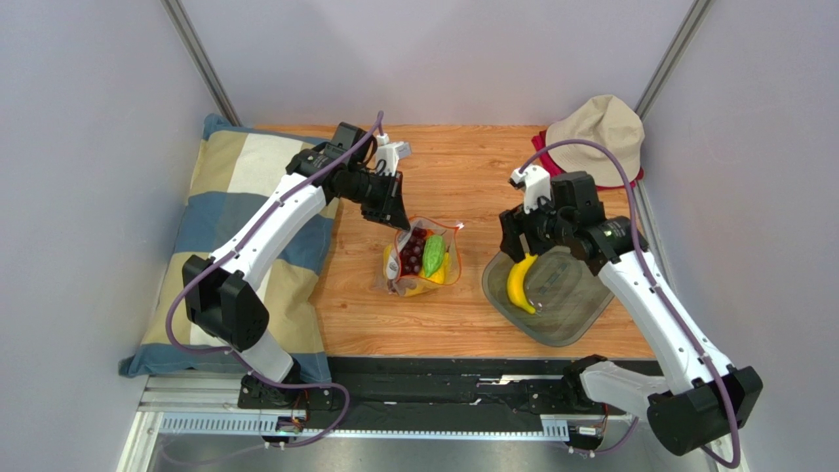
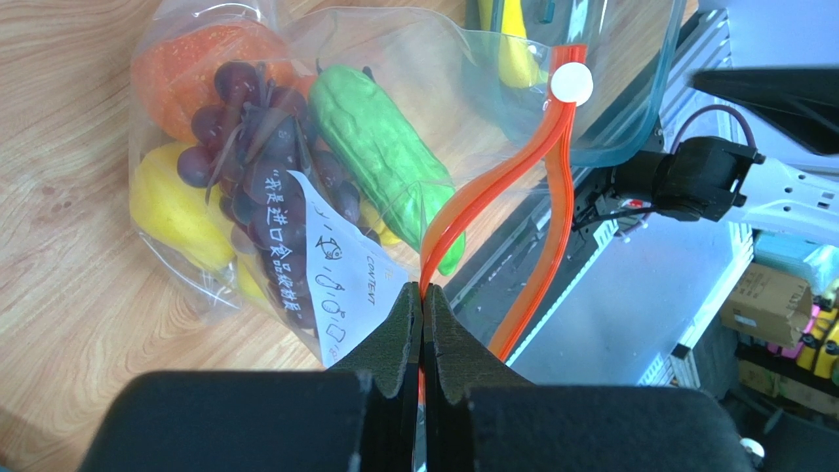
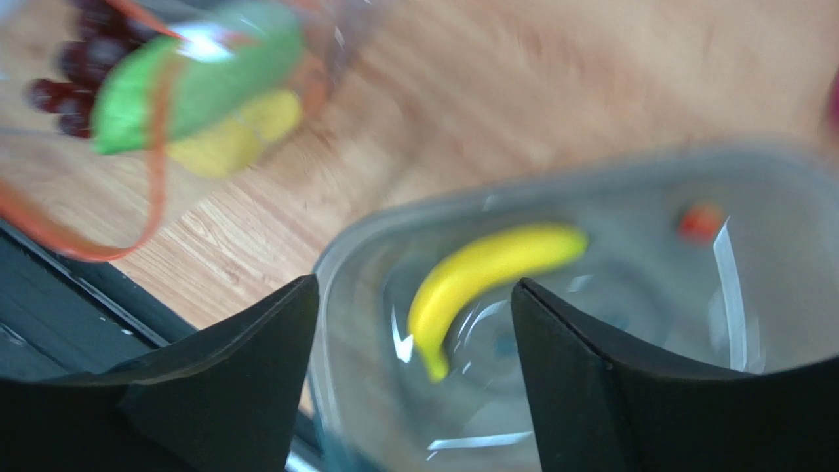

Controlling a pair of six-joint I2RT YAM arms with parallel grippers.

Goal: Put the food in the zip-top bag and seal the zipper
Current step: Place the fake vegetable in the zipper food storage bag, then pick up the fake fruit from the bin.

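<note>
The clear zip-top bag (image 1: 423, 264) lies mid-table with its mouth held up. Inside it I see a purple grape bunch (image 2: 251, 128), a green piece (image 2: 384, 147), an orange fruit (image 2: 182, 64) and a yellow fruit (image 2: 177, 206). My left gripper (image 2: 422, 295) is shut on one side of the orange-red zipper (image 2: 492, 187), and the white slider (image 2: 571, 84) sits at the strip's far end. The mouth gapes open. A yellow banana (image 1: 519, 283) lies in the grey translucent tray (image 1: 581, 329). My right gripper (image 3: 414, 283) hovers open just above the banana (image 3: 483, 270), holding nothing.
A checked pillow (image 1: 236, 226) fills the table's left side. A beige hat (image 1: 596, 128) on something red lies at the back right. A small red piece (image 3: 699, 221) sits in the tray. A black rail (image 1: 443, 379) runs along the near edge.
</note>
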